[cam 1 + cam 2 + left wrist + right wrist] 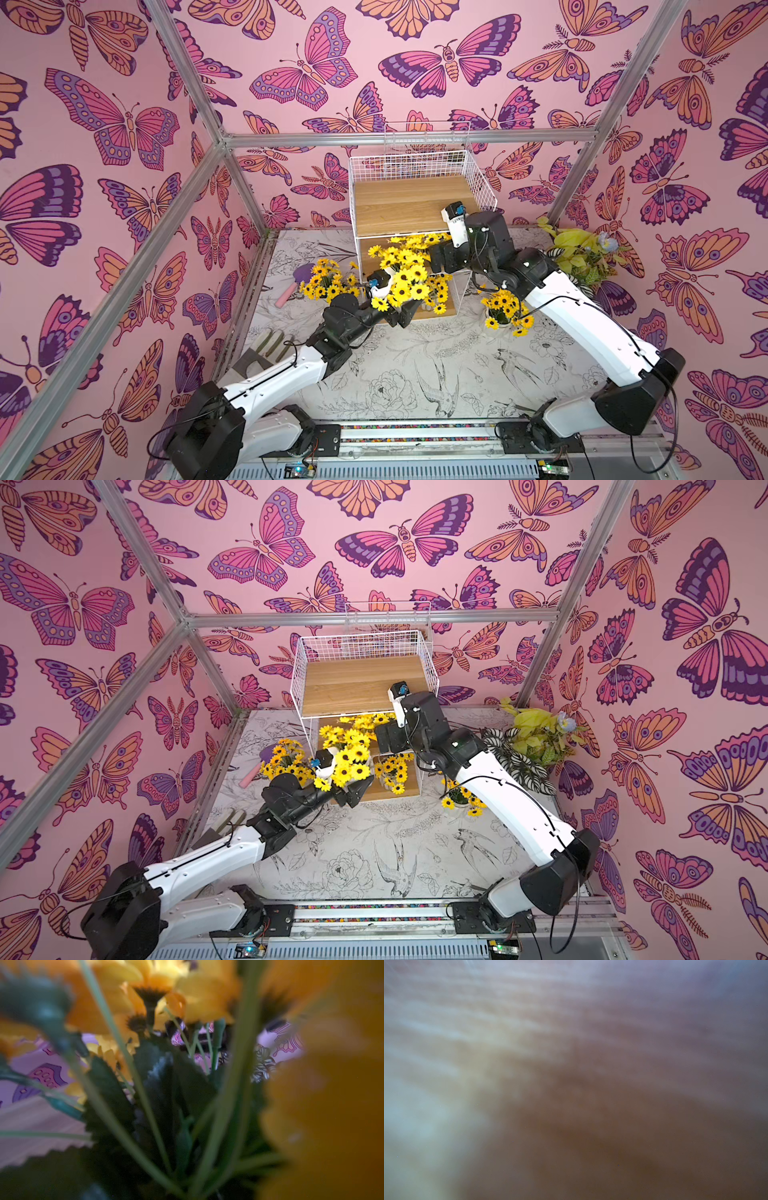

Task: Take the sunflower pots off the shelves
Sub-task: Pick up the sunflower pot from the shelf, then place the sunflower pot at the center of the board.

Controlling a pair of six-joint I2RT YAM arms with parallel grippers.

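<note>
The shelves [407,203] stand at the back middle, the top board bare. My left gripper [401,318] is shut on a sunflower pot [409,282], held in front of the lower tiers. The left wrist view shows mostly its stems [145,1105], leaves and blooms, very close. More sunflower pots [399,251] crowd the middle tier, and one [440,291] sits on the lowest board. My right gripper [436,254] reaches into the middle tier, with its fingertips hidden among the flowers. The right wrist view is a brown blur. One pot [328,282] stands on the table at the left, another [505,311] at the right.
A plant with striped and lime-green leaves [582,257] fills the back right corner. A purple and pink tool [297,282] lies left of the shelves. Greenish gloves [272,343] lie near the left wall. Aluminium posts frame the cell, and a rail runs along the front edge.
</note>
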